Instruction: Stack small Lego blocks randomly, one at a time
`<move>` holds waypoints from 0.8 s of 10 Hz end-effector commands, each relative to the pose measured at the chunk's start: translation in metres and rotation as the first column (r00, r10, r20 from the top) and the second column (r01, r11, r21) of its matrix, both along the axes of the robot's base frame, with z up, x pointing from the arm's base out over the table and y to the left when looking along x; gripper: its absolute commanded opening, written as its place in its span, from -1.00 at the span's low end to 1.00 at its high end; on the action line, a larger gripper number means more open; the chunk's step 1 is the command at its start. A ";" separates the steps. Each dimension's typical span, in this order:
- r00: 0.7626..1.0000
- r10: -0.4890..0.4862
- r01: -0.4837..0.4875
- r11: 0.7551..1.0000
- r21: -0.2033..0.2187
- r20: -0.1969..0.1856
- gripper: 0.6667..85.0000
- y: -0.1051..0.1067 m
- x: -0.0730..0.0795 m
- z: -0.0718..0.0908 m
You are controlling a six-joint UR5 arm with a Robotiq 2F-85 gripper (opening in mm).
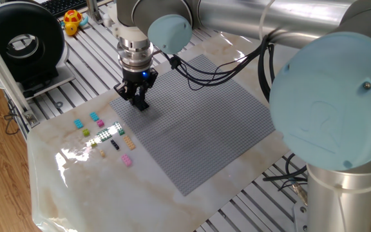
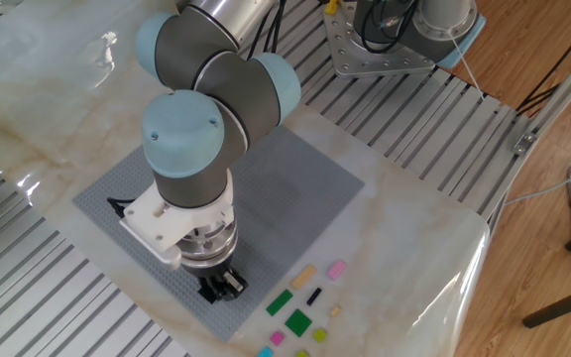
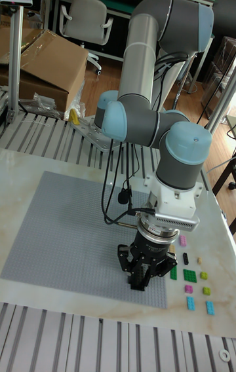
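Observation:
Small Lego blocks lie loose on the marble beside the grey baseplate: a cyan one, pink ones, a green one, a tan one and a black one. The other fixed view shows the same cluster, with green blocks and a pink one. My gripper points straight down over the baseplate's corner nearest that cluster. Its fingers are drawn together on a small dark piece, low against the studs.
A black round device and a yellow toy sit on the slatted frame at the back left. The arm's large elbow joint fills the right foreground. Cables hang over the baseplate. The marble's edge lies left of the cluster.

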State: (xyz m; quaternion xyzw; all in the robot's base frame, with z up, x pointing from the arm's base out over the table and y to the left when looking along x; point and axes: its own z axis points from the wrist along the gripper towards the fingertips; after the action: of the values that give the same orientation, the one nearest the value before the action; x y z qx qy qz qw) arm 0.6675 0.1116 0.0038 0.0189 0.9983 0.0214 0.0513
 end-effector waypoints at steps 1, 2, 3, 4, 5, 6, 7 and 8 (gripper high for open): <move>1.000 -0.007 0.007 1.000 0.011 0.000 -0.75 0.001 0.001 0.001; 1.000 -0.007 0.007 1.000 0.011 0.000 -0.74 0.001 0.001 0.001; 1.000 -0.007 0.007 1.000 0.011 0.000 -0.73 0.001 0.001 0.001; 1.000 -0.007 0.007 1.000 0.013 0.000 -0.72 0.002 0.001 0.001; 1.000 -0.007 0.007 1.000 0.013 0.000 -0.72 0.001 0.001 0.001; 1.000 -0.007 0.007 1.000 0.014 0.000 -0.72 0.002 0.001 0.001; 1.000 -0.006 0.006 1.000 0.014 0.001 -0.69 0.002 0.001 0.001; 1.000 -0.004 0.004 1.000 0.016 0.002 -0.68 0.002 0.001 0.001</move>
State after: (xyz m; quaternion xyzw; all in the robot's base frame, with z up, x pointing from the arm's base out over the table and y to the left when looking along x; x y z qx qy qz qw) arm 0.6677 0.1122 0.0035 0.0181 0.9982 0.0230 0.0516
